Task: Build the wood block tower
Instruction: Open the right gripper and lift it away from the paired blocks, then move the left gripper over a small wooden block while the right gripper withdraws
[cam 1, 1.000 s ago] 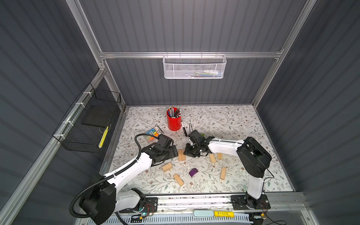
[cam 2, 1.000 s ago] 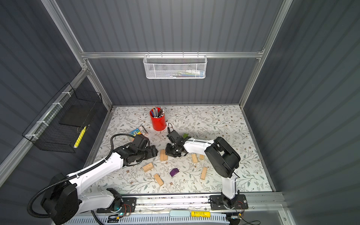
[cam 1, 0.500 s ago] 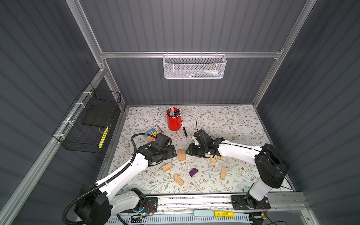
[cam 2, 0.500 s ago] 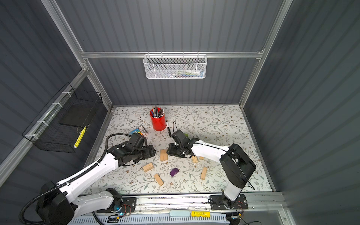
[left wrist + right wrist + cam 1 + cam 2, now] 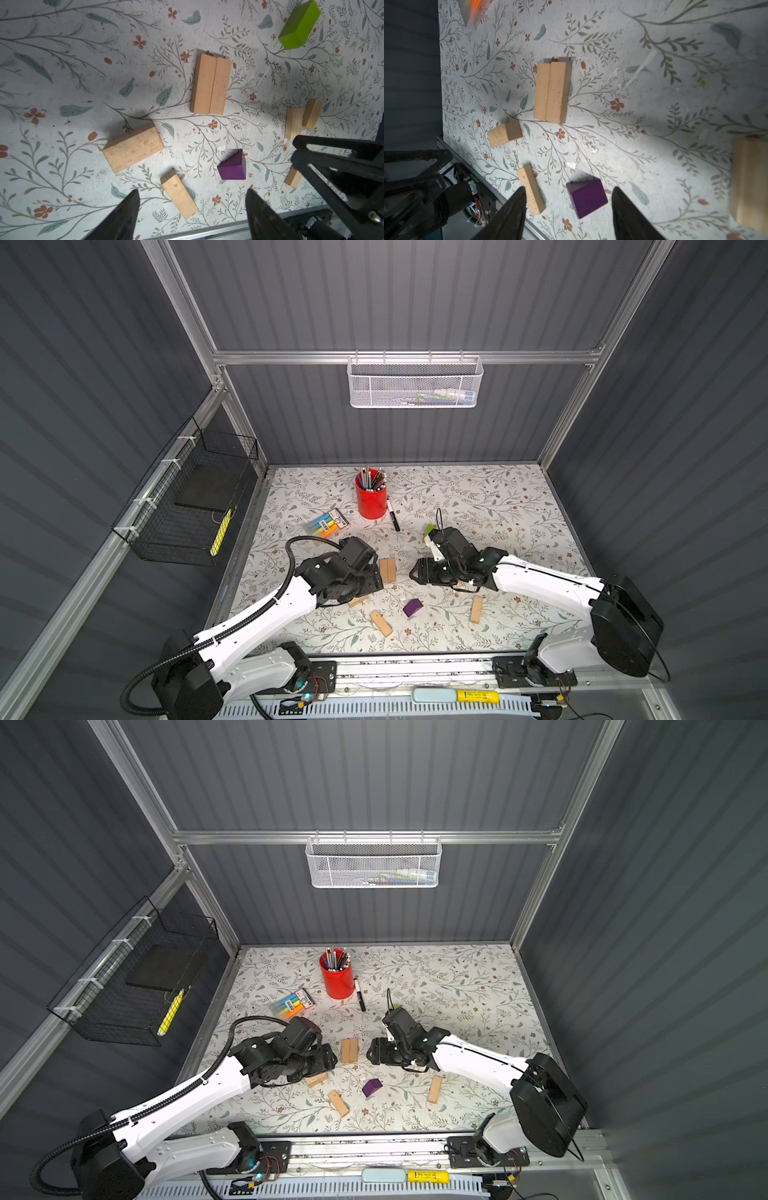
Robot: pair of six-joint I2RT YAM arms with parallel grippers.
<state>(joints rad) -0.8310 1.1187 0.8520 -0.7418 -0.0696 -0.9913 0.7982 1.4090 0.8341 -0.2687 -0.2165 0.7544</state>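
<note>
Two pale wood blocks (image 5: 387, 570) lie flat, long sides touching, in the middle of the surface (image 5: 498, 497). The purple block (image 5: 412, 608) sits nearer the front; the lime-green block (image 5: 299, 26) lies farther back. The left hand (image 5: 192, 194) and right hand (image 5: 569, 189) flank the pair, both released, fingers spread, holding nothing.

The wood blocks (image 5: 387, 570) are pale tan, with one purple block (image 5: 412, 607) and one lime-green block (image 5: 299, 26). The desk (image 5: 498, 497) shows grey-green leaves and red flowers on white. The cup (image 5: 371, 504) is red.
</note>
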